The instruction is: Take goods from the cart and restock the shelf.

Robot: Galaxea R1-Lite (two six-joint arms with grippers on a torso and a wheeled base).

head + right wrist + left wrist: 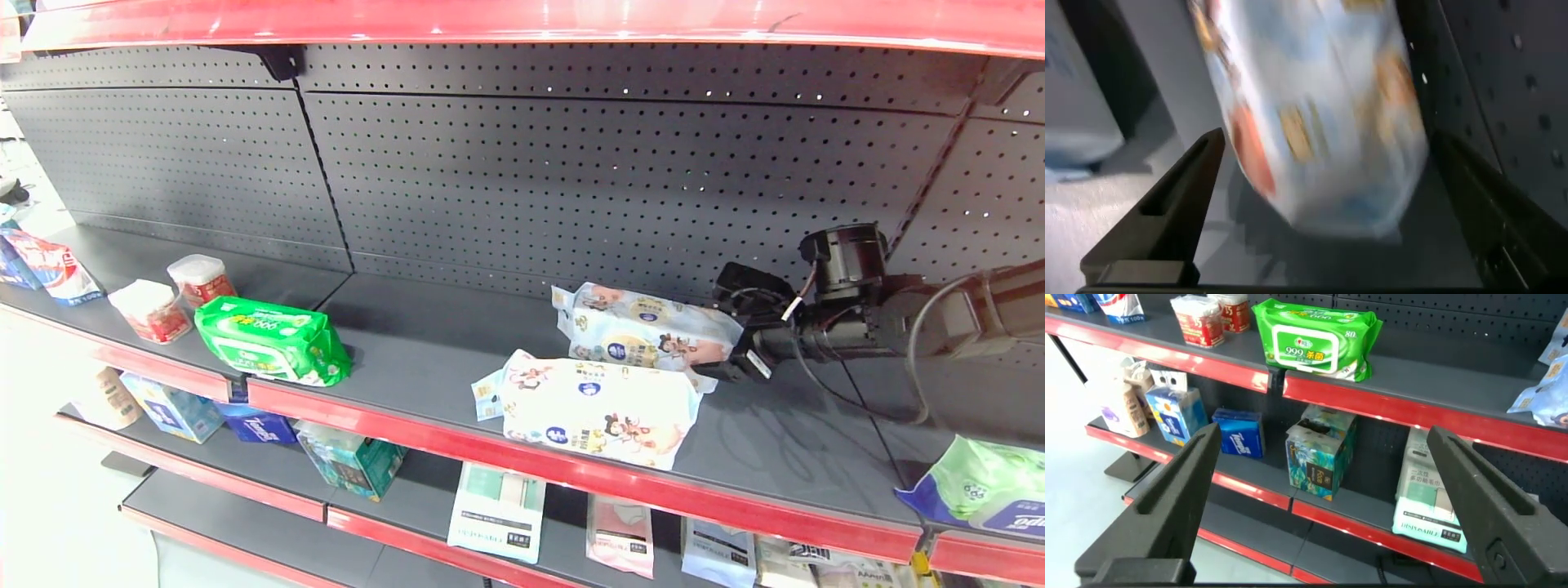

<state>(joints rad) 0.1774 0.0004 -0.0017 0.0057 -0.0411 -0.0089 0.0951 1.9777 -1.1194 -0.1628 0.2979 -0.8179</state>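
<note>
A pale printed wipes pack (645, 331) stands on its long edge toward the back of the dark shelf (424, 343). A second, similar pack (600, 404) lies flat in front of it near the red front lip. My right gripper (739, 355) is at the rear pack's right end. In the right wrist view that pack (1315, 122) sits between the widely spread fingers of the open right gripper (1327, 139). My left gripper (1323, 433) is open with nothing in it, lower down in front of the shelving.
A green wipes pack (273, 339) and two small tubs (175, 298) sit on the shelf to the left. A green-and-blue pack (980, 486) lies at the far right. Boxes and packs stand with gaps on the next shelf down. Shelf space between the green pack and printed packs is bare.
</note>
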